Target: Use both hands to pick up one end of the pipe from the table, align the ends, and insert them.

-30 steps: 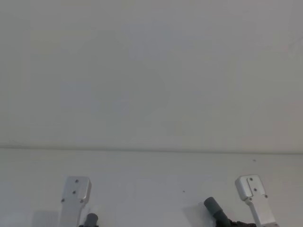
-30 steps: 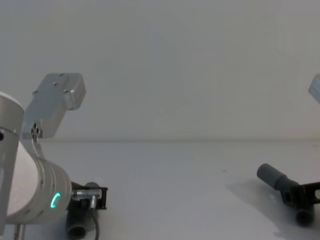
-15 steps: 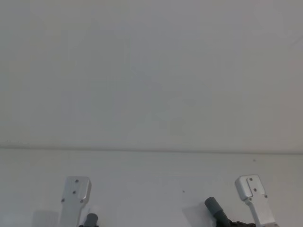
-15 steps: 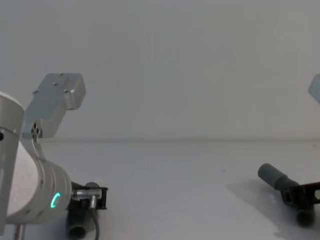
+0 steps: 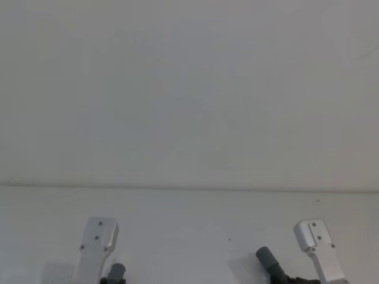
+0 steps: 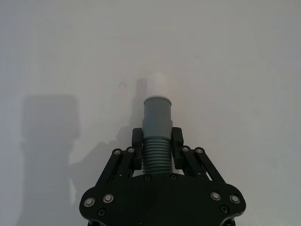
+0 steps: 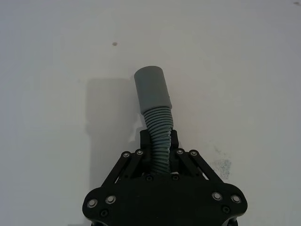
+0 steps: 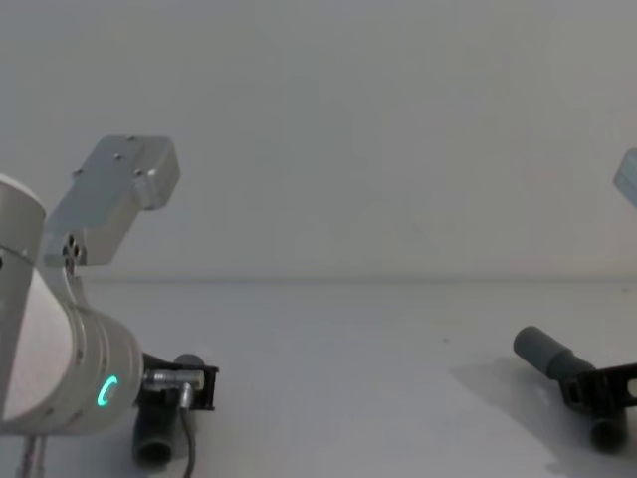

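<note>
Left wrist view: white-tipped pipe piece, low at the desk, clamped on its ribs by left end effector. Right end effector grasps socket piece likewise. Probably light, ribs bendy; gripping nearer the cuffs looks steadier.

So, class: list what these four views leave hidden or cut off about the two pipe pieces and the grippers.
1. Left wrist view: rear end of the white-tipped pipe piece, hidden under the left gripper.
2. Right wrist view: rear end of the grey-socket pipe piece, hidden under the right gripper.
3. Head view: both pieces, cut off by the bottom edge.
</note>
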Motion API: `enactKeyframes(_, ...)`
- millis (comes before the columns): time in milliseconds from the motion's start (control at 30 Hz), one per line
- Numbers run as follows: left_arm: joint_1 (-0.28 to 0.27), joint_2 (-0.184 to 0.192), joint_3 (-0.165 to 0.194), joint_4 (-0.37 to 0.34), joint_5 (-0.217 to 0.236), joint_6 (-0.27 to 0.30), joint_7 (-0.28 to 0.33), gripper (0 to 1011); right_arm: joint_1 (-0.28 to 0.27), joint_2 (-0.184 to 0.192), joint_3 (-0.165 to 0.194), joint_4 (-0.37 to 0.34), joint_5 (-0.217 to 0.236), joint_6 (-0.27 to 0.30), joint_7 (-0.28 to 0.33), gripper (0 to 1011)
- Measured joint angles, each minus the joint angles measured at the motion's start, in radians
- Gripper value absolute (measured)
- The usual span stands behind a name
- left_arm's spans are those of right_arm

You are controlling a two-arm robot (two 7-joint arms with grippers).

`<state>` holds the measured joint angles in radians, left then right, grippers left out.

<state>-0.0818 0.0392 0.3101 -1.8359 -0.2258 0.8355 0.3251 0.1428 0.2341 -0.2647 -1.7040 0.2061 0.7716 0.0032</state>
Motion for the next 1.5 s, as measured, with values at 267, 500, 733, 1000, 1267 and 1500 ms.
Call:
enactKeyframes(267, -0.013, 0.064, 0.029, -0.037, 0.010, 0.019, -0.058, 327, -0.010, 0.041, -0.010, -0.017, 0.002, -0.008, 0.050, 177)
enactKeyframes(500, -0.022, 0.136, 0.048, -0.085, 0.018, 0.027, -0.118, 327, -0.038, 0.092, -0.022, -0.046, -0.007, -0.059, 0.098, 177)
enactKeyframes(733, -0.022, 0.215, 0.058, -0.134, 0.020, 0.019, -0.192, 327, -0.078, 0.154, -0.025, -0.087, -0.025, -0.151, 0.146, 177)
enactKeyframes(1000, -0.015, 0.296, 0.058, -0.170, 0.011, -0.016, -0.275, 327, -0.138, 0.227, -0.008, -0.138, -0.036, -0.288, 0.205, 168)
enactKeyframes(1267, -0.011, 0.370, 0.052, -0.191, -0.005, -0.068, -0.368, 327, -0.189, 0.280, 0.011, -0.177, -0.050, -0.405, 0.243, 162)
enactKeyframes(1500, -0.015, 0.423, 0.046, -0.202, -0.021, -0.111, -0.448, 327, -0.222, 0.314, 0.022, -0.195, -0.071, -0.491, 0.265, 162)
